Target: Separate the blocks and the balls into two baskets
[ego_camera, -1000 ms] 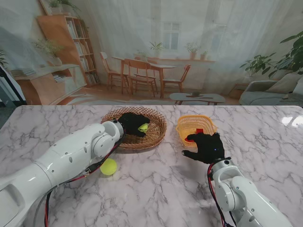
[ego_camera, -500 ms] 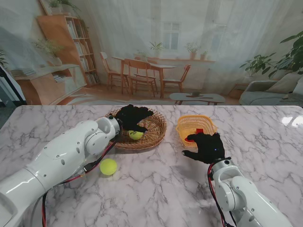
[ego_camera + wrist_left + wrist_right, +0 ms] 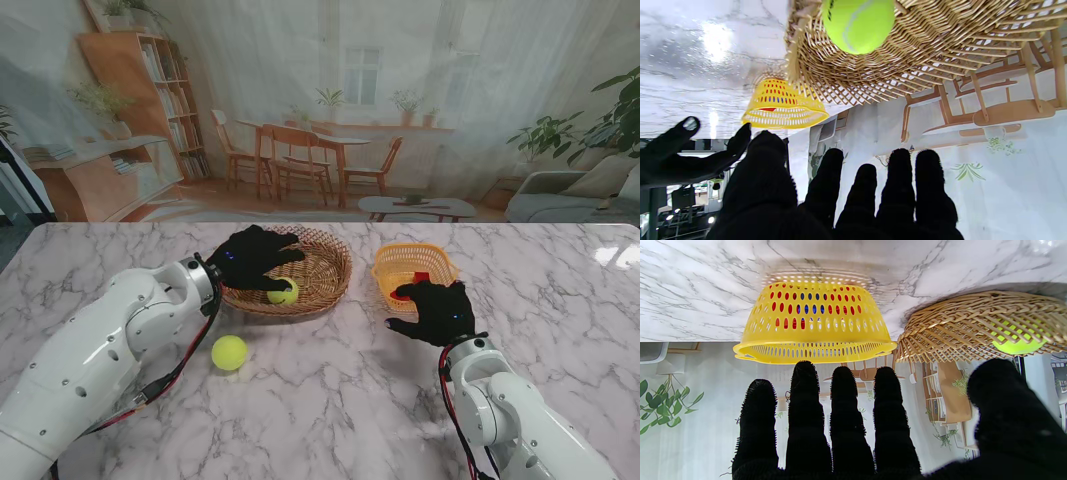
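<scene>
Tennis ball (image 3: 284, 292) inside wicker basket (image 3: 325, 262), centre of frame.
Left hand (image 3: 250, 258) hovers spread, empty, over its rim; right hand (image 3: 436, 311) splayed wide beside yellow basket (image 3: 412, 262); second tennis ball (image 3: 229, 352) lower left.

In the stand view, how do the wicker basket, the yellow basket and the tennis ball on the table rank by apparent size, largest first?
1. Wicker basket, widest, though the left hand covers part of it.
2. Yellow basket, clearly narrower; the right hand hides its near rim.
3. Tennis ball on the table, smallest by far.
</scene>
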